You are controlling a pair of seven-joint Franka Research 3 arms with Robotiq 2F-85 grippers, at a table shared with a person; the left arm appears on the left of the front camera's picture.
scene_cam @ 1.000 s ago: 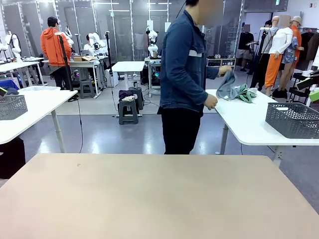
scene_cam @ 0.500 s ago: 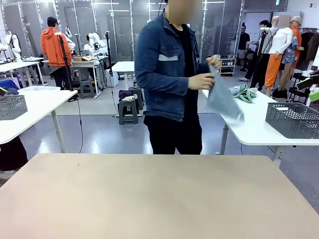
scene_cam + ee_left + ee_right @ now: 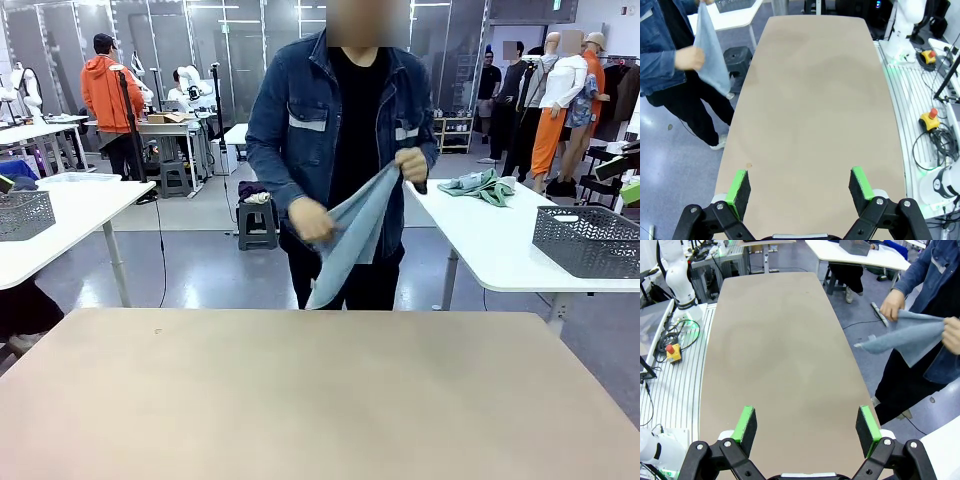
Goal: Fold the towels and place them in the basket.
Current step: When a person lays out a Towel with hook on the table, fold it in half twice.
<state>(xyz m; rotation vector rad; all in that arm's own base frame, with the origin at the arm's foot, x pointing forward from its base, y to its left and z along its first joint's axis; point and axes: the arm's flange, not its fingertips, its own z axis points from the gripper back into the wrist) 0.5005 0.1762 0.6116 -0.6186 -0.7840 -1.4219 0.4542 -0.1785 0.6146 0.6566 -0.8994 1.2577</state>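
A person in a denim jacket stands at the far edge of the tan table (image 3: 320, 390) and holds a light blue towel (image 3: 350, 235) stretched between both hands. The same blue towel (image 3: 710, 55) hangs beside the table in the left wrist view, and it (image 3: 905, 340) spreads out in the right wrist view. A green towel (image 3: 482, 185) lies crumpled on the white side table at the right. The dark grey basket (image 3: 588, 240) stands on that same side table. My left gripper (image 3: 800, 185) hovers open over bare tabletop. My right gripper (image 3: 807, 427) is open too, with nothing between its fingers.
The white side table (image 3: 500, 250) stands behind the tan table's far right corner. Another white table (image 3: 60, 215) with a second grey basket (image 3: 25, 212) stands at the left. Cables and a red stop button (image 3: 931, 117) lie off the table's edge.
The person picked the blue towel up from the white side table, turned toward my table and now holds it out in both hands. Both grippers stayed open and still.
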